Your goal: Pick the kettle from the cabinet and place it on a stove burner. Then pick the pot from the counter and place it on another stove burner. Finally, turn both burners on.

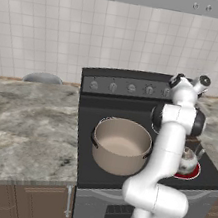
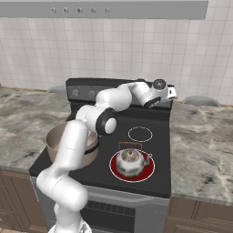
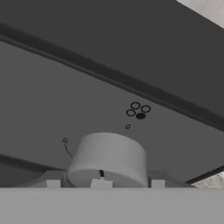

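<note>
The beige pot [image 1: 121, 146] [image 2: 53, 136] stands on the front left burner of the black stove [image 1: 88, 128] [image 2: 160, 150]. On the front right burner, which glows red [image 2: 119, 173], sits the small silver kettle [image 2: 131, 160] [image 1: 189, 161]. My gripper [image 2: 171, 93] [image 3: 107, 183] is up at the right end of the raised back panel. A grey round knob [image 3: 107, 158] sits right between its jaws, which look shut on it. Brown cabinets are in view below the counter.
Other grey knobs [image 1: 112, 87] run along the back panel. A ringed rear right burner [image 2: 140, 134] is bare. Marble counter [image 1: 22, 121] [image 2: 200, 141] flanks the stove on both sides. A grey hood [image 1: 176, 0] hangs overhead.
</note>
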